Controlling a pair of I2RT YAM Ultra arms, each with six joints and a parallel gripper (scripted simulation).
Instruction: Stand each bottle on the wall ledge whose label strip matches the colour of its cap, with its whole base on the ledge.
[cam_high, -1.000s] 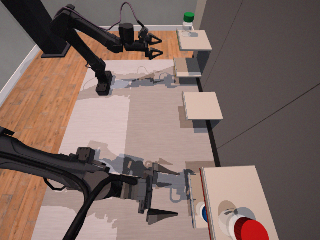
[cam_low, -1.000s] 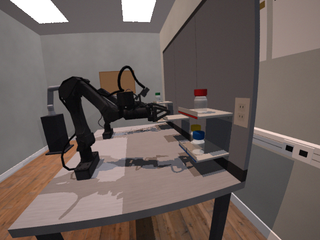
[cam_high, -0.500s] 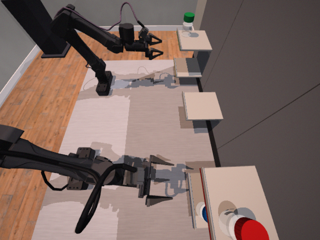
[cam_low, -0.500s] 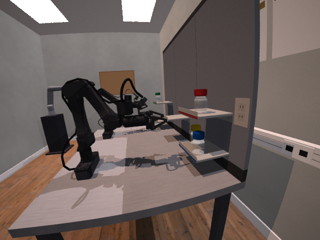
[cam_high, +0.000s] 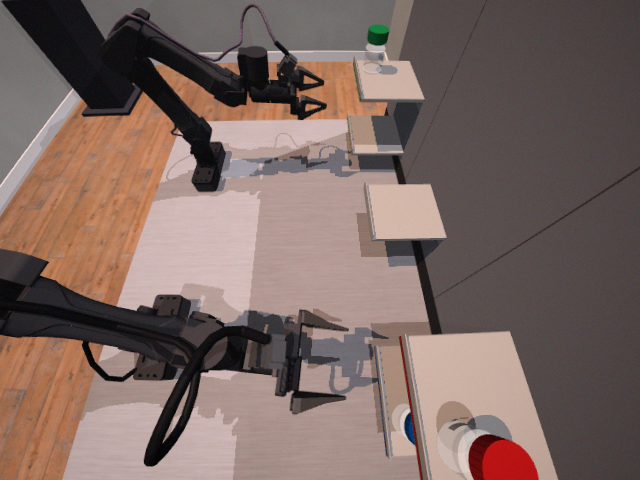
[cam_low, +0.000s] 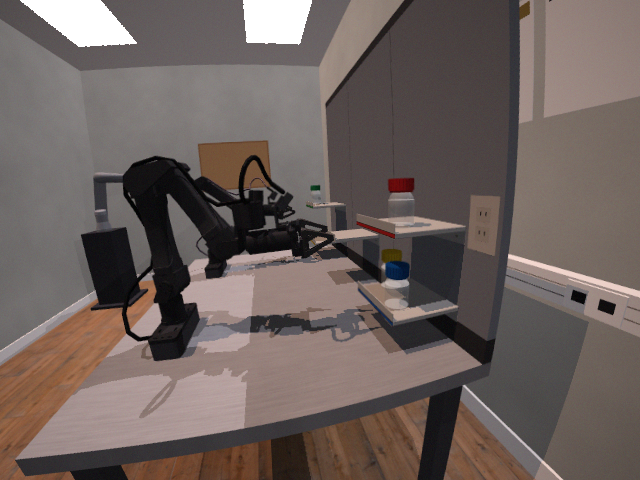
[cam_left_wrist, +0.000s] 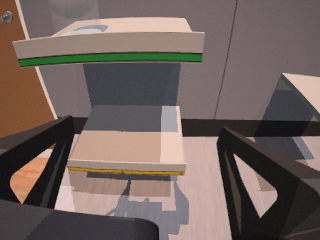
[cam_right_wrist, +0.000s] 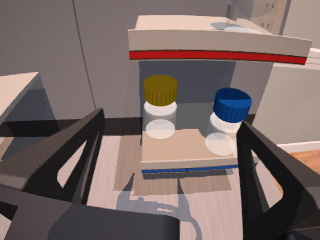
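Grey wall panels (cam_high: 542, 155) (cam_low: 439, 103) (cam_left_wrist: 255, 30) (cam_right_wrist: 40, 40) ran beside the bench (cam_high: 206, 232) (cam_low: 310, 418) (cam_left_wrist: 200, 150) (cam_right_wrist: 105, 165), shadows across its top.

Red-capped bottle (cam_high: 504, 459) (cam_low: 401, 201) upright on the red-strip ledge (cam_high: 465, 361) (cam_low: 439, 225) (cam_right_wrist: 215, 42); green-capped bottle (cam_high: 377, 41) (cam_low: 315, 192) upright on the green-strip ledge (cam_high: 390, 85) (cam_low: 330, 205) (cam_left_wrist: 115, 44). Both matched. Blue-capped bottle (cam_high: 408, 426) (cam_low: 397, 284) (cam_right_wrist: 231, 105) also belonged where it stood, on the blue-strip ledge (cam_high: 395, 366) (cam_low: 423, 311) (cam_right_wrist: 180, 145). Its neighbour, the yellow-capped bottle (cam_low: 391, 255) (cam_right_wrist: 160, 90), did not: it shared that ledge, while the yellow-strip ledge (cam_high: 369, 134) (cam_left_wrist: 120, 145) bore nothing.

Right gripper (cam_high: 346, 363) (cam_low: 330, 236) (cam_right_wrist: 171, 120): jaws fully spread, holding nothing, set back from the shelves, presumably to come in level under the upper board. By its wrist view the yellow cap lay just off twelve o'clock, towards eleven, beyond the tips; the blue one towards two, a neighbour to avoid knocking.

Left gripper (cam_high: 324, 93) (cam_low: 292, 204) (cam_left_wrist: 146, 125): jaws wide, nothing held, facing the yellow-strip ledge, likely awaiting a relay. Middle ledge (cam_high: 405, 211) (cam_low: 356, 235) (cam_left_wrist: 305, 90) (cam_right_wrist: 15, 92), between the arms, looked a sensible handover spot.
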